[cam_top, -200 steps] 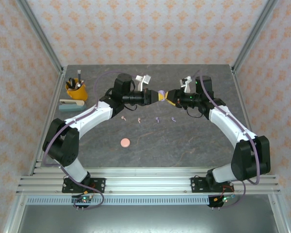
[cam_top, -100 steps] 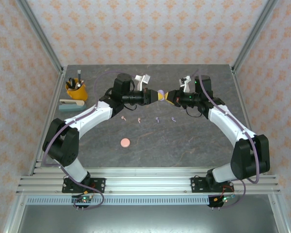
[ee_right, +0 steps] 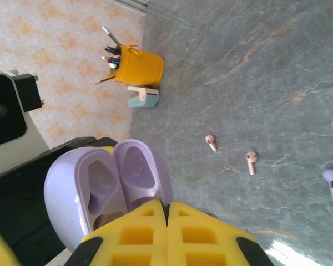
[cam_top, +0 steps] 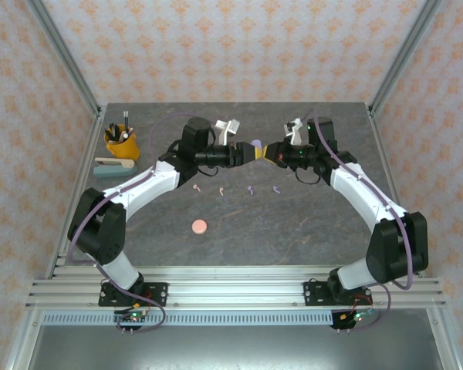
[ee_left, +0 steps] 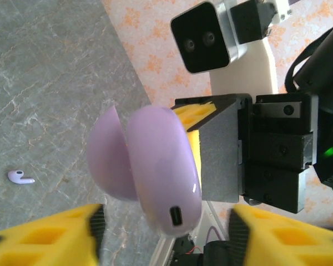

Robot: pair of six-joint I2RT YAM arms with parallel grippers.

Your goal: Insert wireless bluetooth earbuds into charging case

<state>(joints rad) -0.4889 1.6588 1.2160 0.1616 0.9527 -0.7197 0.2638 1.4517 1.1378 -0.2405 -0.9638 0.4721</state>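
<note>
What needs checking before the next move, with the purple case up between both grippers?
1. Right gripper holding the purple case: ok, shut on its edge.
2. Left gripper free of the case: ok, jaws apart, no contact seen.
3. Case lid open: ok, both hollows show in the right wrist view.
4. Hollows empty: ok.
5. Four earbuds within reach: ok, in a row on the table.
6. Earbud facing for pickup: cannot tell.
</note>
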